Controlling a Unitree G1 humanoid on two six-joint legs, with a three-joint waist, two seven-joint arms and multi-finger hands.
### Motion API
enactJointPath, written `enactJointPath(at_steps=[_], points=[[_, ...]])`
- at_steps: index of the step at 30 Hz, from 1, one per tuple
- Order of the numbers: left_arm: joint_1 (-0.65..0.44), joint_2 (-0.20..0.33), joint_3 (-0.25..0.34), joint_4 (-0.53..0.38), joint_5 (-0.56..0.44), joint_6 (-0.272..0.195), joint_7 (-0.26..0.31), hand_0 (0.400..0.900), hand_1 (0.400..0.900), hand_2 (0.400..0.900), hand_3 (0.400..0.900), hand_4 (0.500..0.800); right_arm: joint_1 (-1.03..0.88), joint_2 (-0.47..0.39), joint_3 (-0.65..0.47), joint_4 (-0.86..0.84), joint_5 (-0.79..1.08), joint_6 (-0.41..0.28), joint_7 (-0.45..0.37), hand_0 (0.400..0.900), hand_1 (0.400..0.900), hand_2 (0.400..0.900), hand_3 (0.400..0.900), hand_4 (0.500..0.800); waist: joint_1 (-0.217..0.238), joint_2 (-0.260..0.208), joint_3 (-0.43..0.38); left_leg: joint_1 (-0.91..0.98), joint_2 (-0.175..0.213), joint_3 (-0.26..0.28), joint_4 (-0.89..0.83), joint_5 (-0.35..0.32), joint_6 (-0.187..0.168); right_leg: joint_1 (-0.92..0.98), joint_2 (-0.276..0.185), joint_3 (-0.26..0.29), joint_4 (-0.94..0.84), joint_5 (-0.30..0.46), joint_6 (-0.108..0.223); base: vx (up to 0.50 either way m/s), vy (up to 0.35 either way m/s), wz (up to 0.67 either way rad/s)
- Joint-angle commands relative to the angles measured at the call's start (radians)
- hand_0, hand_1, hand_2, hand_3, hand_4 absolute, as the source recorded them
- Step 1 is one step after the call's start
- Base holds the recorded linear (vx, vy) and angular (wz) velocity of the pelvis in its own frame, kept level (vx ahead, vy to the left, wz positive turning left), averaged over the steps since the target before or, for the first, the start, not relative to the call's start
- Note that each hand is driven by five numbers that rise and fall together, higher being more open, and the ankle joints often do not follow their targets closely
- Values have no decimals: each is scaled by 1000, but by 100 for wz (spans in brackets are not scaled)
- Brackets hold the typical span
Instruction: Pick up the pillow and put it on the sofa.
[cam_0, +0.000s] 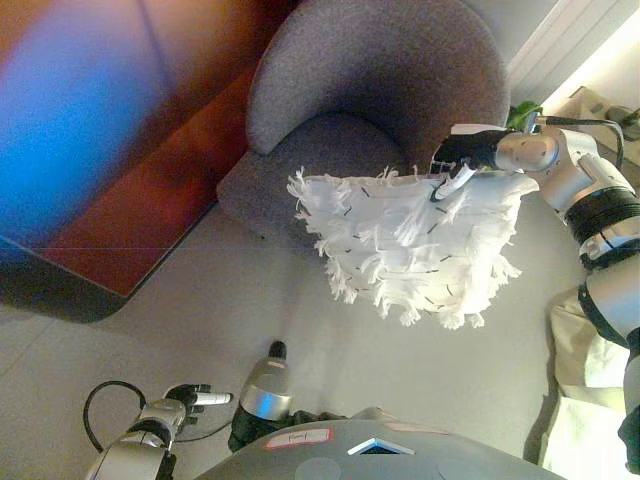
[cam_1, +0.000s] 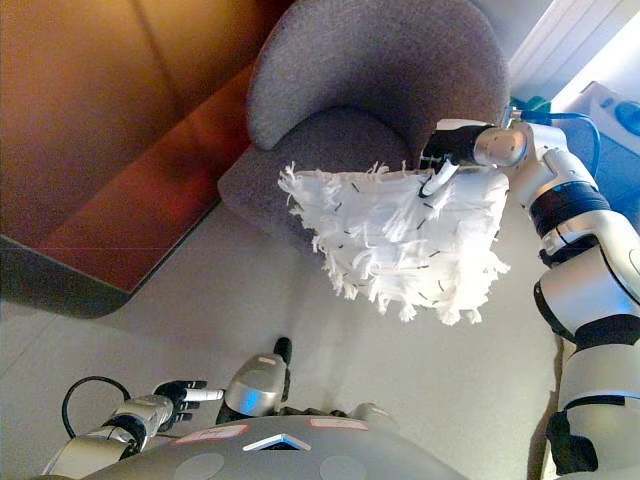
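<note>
A: Where is the pillow sitting at this moment?

B: The white fringed pillow (cam_0: 410, 245) is hanging in the air, clear of the floor (cam_0: 180, 320), just in front of the grey sofa (cam_0: 375, 90). Its upper edge is overlapping the front of the seat cushion in both views; the rest is dangling over the pale floor.

A: And the right robot hand?

B: The right robot hand (cam_0: 462, 158) is closed on the pillow's top edge, right of the middle, fingers curled into the fringe. It is pinching an edge rather than cupping the body, which is probably why the pillow is drooping down from that edge.

A: Why hold it that high?

B: My reading: the arm is reaching out over the sofa's front edge so the pillow can clear the seat lip. The low, rounded backrest is leaving the seat open from the front.

A: Left robot hand?

B: The left robot hand (cam_1: 180, 394) is idling low at the lower left, near the floor, fingers loosely extended and holding nothing. It is well apart from the pillow.

A: Stage of the task?

B: Pick-up looks done; placement not yet. The pillow is not resting on the seat.

A: Risks?

B: A pinch on the top edge may be slipping-prone, and the hanging bulk could catch the seat's front edge. Carrying it further in over the cushion before releasing seems wise.
</note>
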Motion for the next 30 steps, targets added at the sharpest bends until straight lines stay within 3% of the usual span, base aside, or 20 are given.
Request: enactJointPath(at_steps=[1, 2, 5, 7, 8, 13, 18, 30], points=[[38, 63, -69, 35, 12, 45, 1, 900, 900, 900, 900, 800, -189, -117, -96, 0, 55, -7, -73, 400, 400, 400, 400, 500, 12, 21, -108, 6, -45, -64, -47, 4, -61, -47, -55, 31, -133, 276, 34, 212, -227, 70], [33, 66, -65, 38, 15, 52, 1, 900, 900, 900, 900, 800, -191, -125, -93, 7, 59, -9, -79, 400, 400, 400, 400, 500, 2, 18, -103, 21, -41, -78, -55, -1, -67, -67, -70, 36, -179, 301, 39, 242, -313, 99], [21, 82, -61, 35, 29, 61, 4, 900, 900, 900, 900, 800, -199, -171, -80, 11, 83, 6, -89, 400, 400, 400, 400, 500, -44, -7, -89, 48, -26, -133, -59, -48, -78, -167, -87, 128, -306, 378, 64, 201, -320, 98], [19, 90, -58, 38, 48, 69, 6, 900, 900, 900, 900, 800, -195, -205, -82, 13, 106, 17, -84, 400, 400, 400, 400, 500, -61, -26, -90, 45, -19, -170, -53, -68, -77, -192, -87, 183, -338, 392, 70, 200, -342, 84], [22, 93, -56, 41, 51, 72, 9, 900, 900, 900, 900, 800, -195, -217, -82, 15, 115, 15, -77, 400, 400, 400, 400, 500, -60, -31, -91, 45, -12, -178, -49, -74, -80, -186, -83, 184, -348, 381, 68, 151, -282, 50], [40, 92, -22, 61, 45, 64, 24, 900, 900, 900, 900, 800, -190, -235, -78, 60, 129, -10, -60, 400, 400, 400, 400, 500, -44, -51, -98, 49, 12, -213, -34, -92, -92, -127, -56, 169, -418, 308, 63, 159, -237, 38], [75, 74, 8, 97, 42, 47, 36, 900, 900, 900, 900, 800, -219, -229, -42, 121, 119, -24, -28, 400, 400, 400, 400, 500, -16, -57, -121, 71, 59, -196, -76, -60, -137, -50, -21, 121, -475, 260, 51, 149, -165, 24], [120, 75, 13, 118, 48, 4, 31, 900, 900, 900, 900, 800, -270, -254, -41, 236, 81, 97, -76, 400, 400, 400, 400, 500, 43, -7, -117, 3, 124, -208, -136, 38, -206, -24, 32, 26, -498, 187, -5, 31, -128, 26]])
